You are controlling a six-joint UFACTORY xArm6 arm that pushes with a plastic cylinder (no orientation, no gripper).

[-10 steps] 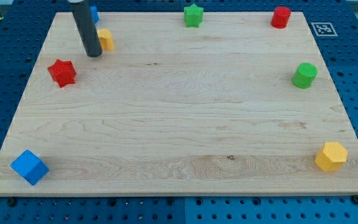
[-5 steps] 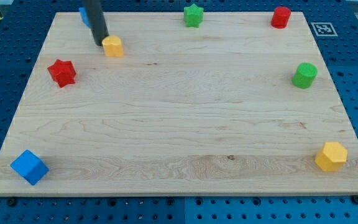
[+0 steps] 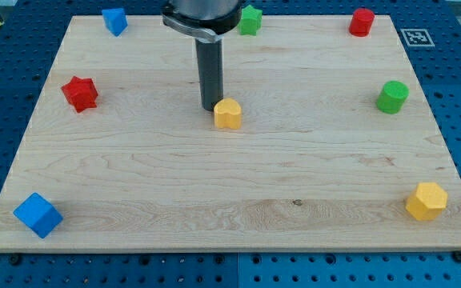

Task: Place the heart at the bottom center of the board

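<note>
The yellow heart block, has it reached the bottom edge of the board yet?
No, the yellow heart sits near the middle of the board, well above its bottom edge, with my tip right against its upper left side.

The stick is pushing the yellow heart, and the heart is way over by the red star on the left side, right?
Not quite. My tip is right against the yellow heart, at its upper left, but the heart sits near the middle of the board, far from the red star at the view's left. The camera view shows this.
</note>
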